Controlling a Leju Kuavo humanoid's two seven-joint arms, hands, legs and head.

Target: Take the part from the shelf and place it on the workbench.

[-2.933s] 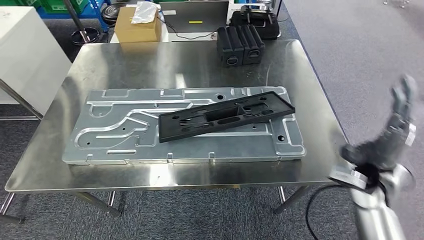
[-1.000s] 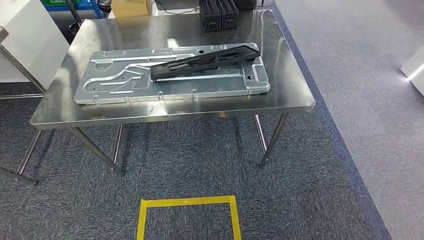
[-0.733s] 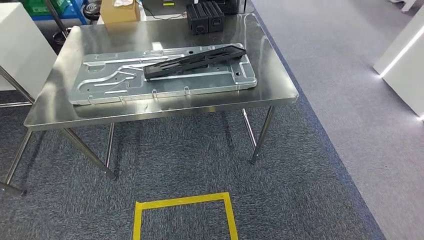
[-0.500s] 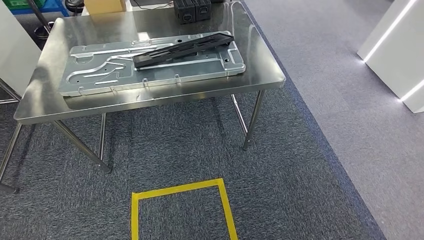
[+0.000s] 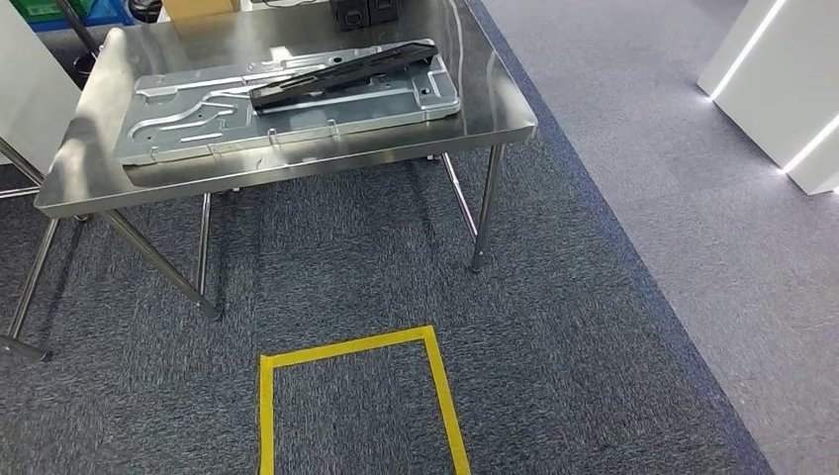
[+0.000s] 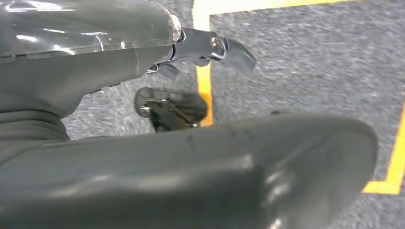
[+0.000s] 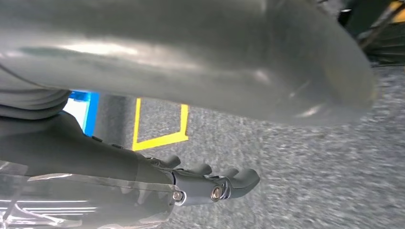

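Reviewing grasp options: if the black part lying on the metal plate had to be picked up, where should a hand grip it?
Probably at the raised right end of the black part, coming from the table's right side: it lies tilted across the metal plate, so that end looks freest.

Head view: high vantage on the robot, facing forward and down, standing well back from the steel workbench (image 5: 297, 158), which sits in the upper left of frame; grey carpet (image 5: 584, 327) fills the near ground, with a yellow tape square (image 5: 351, 346) low in centre. Left wrist view: mounted close behind the left hand (image 6: 191, 47), looking down at carpet at short range, picture turned; yellow tape line (image 6: 203, 86) crosses behind the fingers. Right wrist view: close behind the right hand (image 7: 210, 188), also aimed at the floor, turned; yellow tape corner (image 7: 160, 136) visible. Shared scene: all three views take in carpet and yellow floor tape.
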